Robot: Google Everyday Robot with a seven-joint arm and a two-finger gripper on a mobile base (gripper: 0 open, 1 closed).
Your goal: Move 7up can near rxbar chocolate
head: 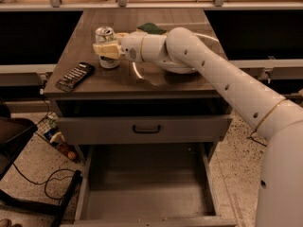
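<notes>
The 7up can (104, 36), pale with a silver top, stands upright on the wooden table (142, 82) at its left-middle. My gripper (109, 49) reaches in from the right, and its pale yellow fingers (105, 50) are opening around the can's middle. The can's base is at or just above the tabletop. The rxbar chocolate (75, 76), a flat dark bar, lies near the table's front left corner. It is a short way in front of and to the left of the can.
A white bowl (176, 68) sits behind my forearm at the table's middle. A green-and-yellow sponge (151, 29) lies behind it. Below the tabletop is a shut drawer (144, 128), and under that an open lower drawer (147, 188). Cables lie on the floor at left.
</notes>
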